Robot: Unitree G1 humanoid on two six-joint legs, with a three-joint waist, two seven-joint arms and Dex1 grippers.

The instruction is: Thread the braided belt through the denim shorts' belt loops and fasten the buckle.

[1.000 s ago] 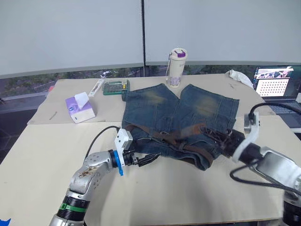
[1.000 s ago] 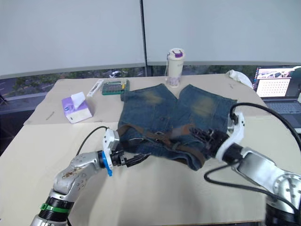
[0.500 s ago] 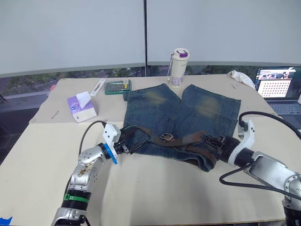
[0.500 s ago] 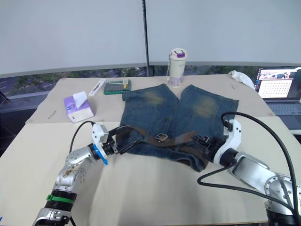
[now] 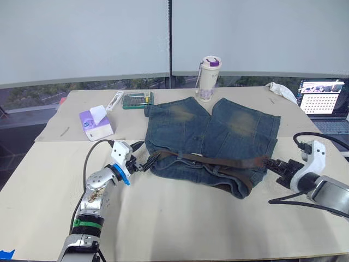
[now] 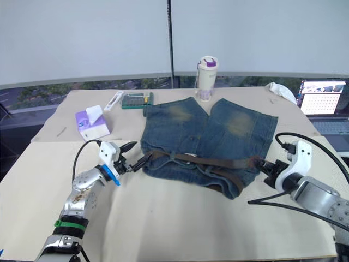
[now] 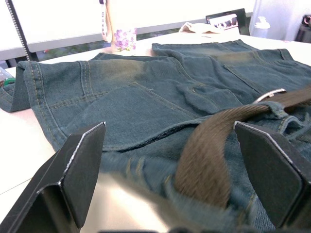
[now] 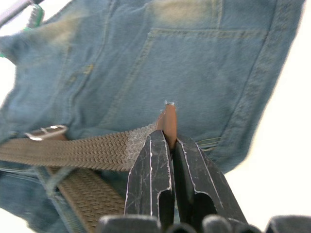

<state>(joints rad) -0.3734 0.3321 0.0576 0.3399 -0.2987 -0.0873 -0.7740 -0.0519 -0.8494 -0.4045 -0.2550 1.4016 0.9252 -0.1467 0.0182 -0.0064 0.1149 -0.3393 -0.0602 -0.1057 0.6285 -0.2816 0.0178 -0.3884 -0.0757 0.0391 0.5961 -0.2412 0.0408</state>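
From my seat, nearest me are the two arms, one at each side of the waistband. My right gripper (image 8: 164, 145) is pinched closed on the tan tip end of the braided belt (image 5: 218, 162), holding it off the right edge of the denim shorts (image 5: 215, 139). My left gripper (image 5: 143, 162) stands wide open at the left end of the waistband, with the woven strap running between its fingers (image 7: 77, 167) but not clamped (nothing is in its hold as far as I can see).

A little further in, the belt lies along the waistband from left to right, passing under at least one of the belt loops (image 7: 279, 109), and the metal buckle (image 8: 46, 132) rests on the strap partway along the waist. I cannot tell how many loops it has cleared.

My worry is the right side: the grip sits on the very tip, so a firmer pull could slip the tip out, or drag the whole shorts across the table (image 5: 180, 218), since nothing pins the cloth. With the left hand open, the bend of the belt there is also left unheld. I judge the buckle not yet fastened.

Beyond the shorts stand a cream bottle (image 5: 206, 78) with a purple lid, touching or just beside the far hem, a green box (image 5: 136, 100), and a purple tissue pack (image 5: 96, 123) well to the left; a laptop (image 5: 324, 101) sits far right.
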